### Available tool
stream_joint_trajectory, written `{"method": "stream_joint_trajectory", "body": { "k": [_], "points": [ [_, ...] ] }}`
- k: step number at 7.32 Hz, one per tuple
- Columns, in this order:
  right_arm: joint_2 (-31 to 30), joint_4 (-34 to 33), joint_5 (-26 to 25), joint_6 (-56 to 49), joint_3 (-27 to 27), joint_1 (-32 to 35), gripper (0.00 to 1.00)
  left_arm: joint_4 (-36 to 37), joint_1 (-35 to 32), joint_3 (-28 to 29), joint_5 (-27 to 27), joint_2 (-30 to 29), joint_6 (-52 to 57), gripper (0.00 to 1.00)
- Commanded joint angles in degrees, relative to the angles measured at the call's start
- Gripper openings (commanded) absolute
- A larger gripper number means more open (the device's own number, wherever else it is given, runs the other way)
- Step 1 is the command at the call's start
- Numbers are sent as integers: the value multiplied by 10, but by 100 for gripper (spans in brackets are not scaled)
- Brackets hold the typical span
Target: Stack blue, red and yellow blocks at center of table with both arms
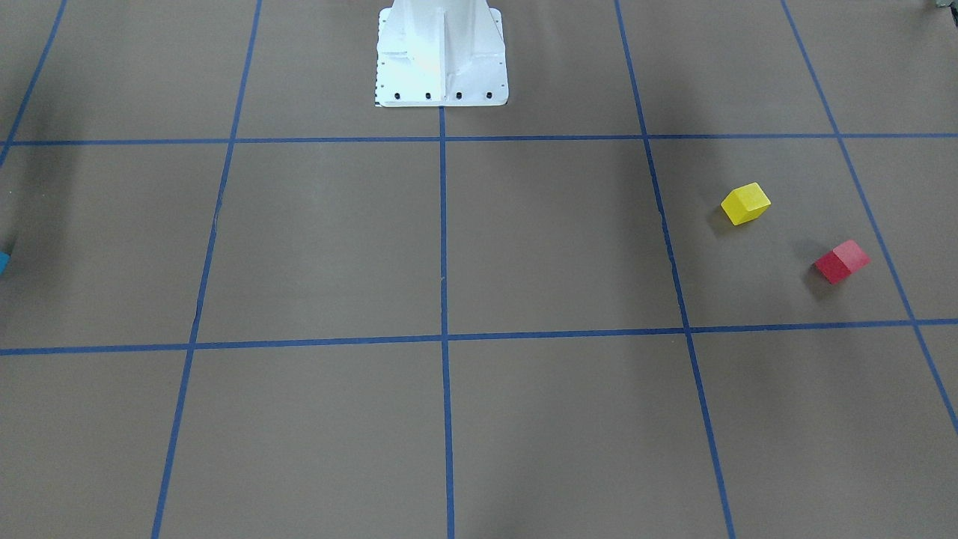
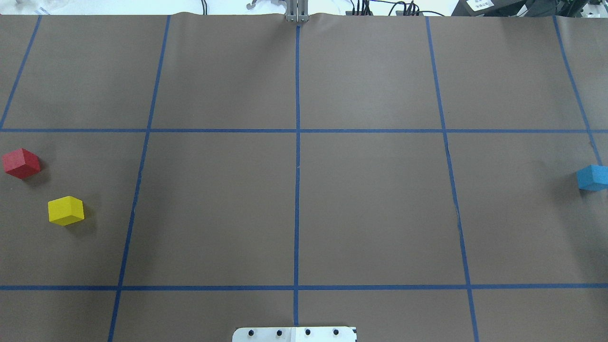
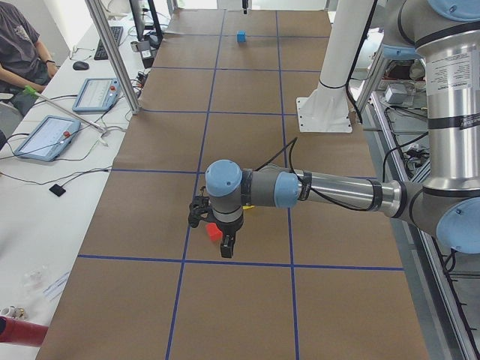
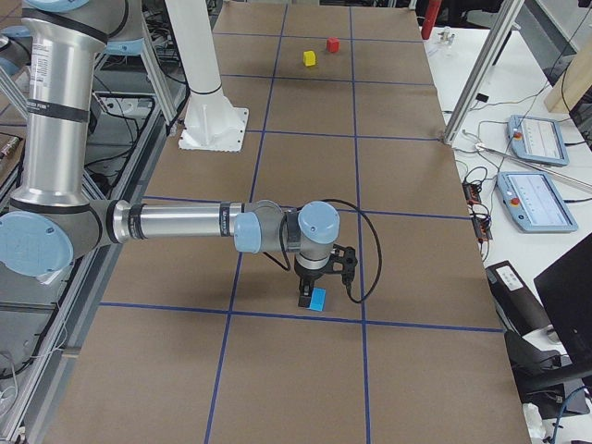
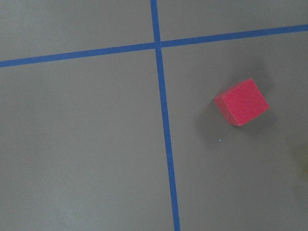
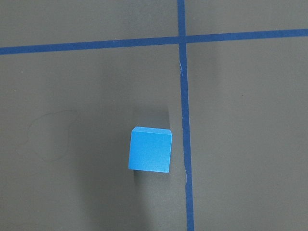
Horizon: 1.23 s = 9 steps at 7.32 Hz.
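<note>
The red block (image 2: 21,163) lies at the table's far left, and it also shows in the left wrist view (image 5: 241,102). The yellow block (image 2: 65,210) lies close beside it, nearer the robot. The blue block (image 2: 593,177) lies at the table's far right edge, and it sits centred in the right wrist view (image 6: 150,149). My left gripper (image 3: 225,244) hangs above the red block (image 3: 214,232). My right gripper (image 4: 305,298) hangs above the blue block (image 4: 318,299). Both grippers show only in the side views, so I cannot tell whether they are open or shut.
The white robot base (image 2: 294,334) stands at the table's near middle edge. Blue tape lines (image 2: 297,190) divide the brown table into squares. Metal posts (image 3: 112,52) and operators' tablets (image 4: 532,199) stand beside the table's far long edge.
</note>
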Motion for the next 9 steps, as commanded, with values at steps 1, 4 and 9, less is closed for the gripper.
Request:
{"method": "stream_joint_trajectory", "body": {
  "k": [1, 4, 9],
  "points": [
    [4, 1, 0, 0, -6, 0, 100, -1, -1, -20, 0, 15, -16, 100],
    [15, 89, -5, 33, -66, -44, 100, -63, 1, 26, -1, 12, -18, 100],
    [48, 237, -7, 152, -167, -122, 100, -92, 1, 32, -1, 10, -18, 100]
  ]
}}
